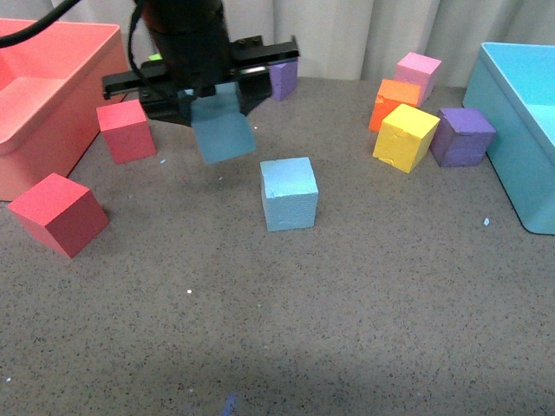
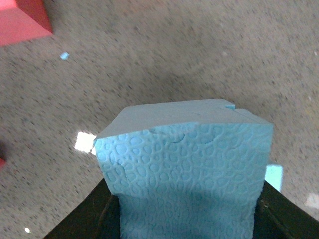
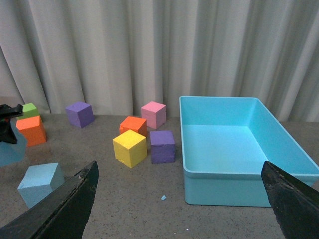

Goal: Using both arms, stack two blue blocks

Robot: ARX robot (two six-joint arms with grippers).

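Note:
My left gripper [image 1: 211, 108] is shut on one blue block [image 1: 224, 130] and holds it in the air, up and to the left of the second blue block [image 1: 289, 192], which rests on the grey table. In the left wrist view the held block [image 2: 187, 164] fills the space between the black fingers. My right gripper [image 3: 182, 199] is open and empty; it is out of the front view. In the right wrist view the resting blue block [image 3: 40, 183] lies at the lower left, with the held one [image 3: 10, 149] at the left edge.
Two red cubes [image 1: 127, 130] [image 1: 59, 214] and a pink bin [image 1: 52, 95] are at the left. Yellow [image 1: 405, 135], orange [image 1: 395, 100], pink [image 1: 418, 71] and purple [image 1: 461, 135] cubes sit at the right beside the turquoise bin [image 1: 520, 130]. Another purple cube [image 1: 284, 80] lies behind the left gripper.

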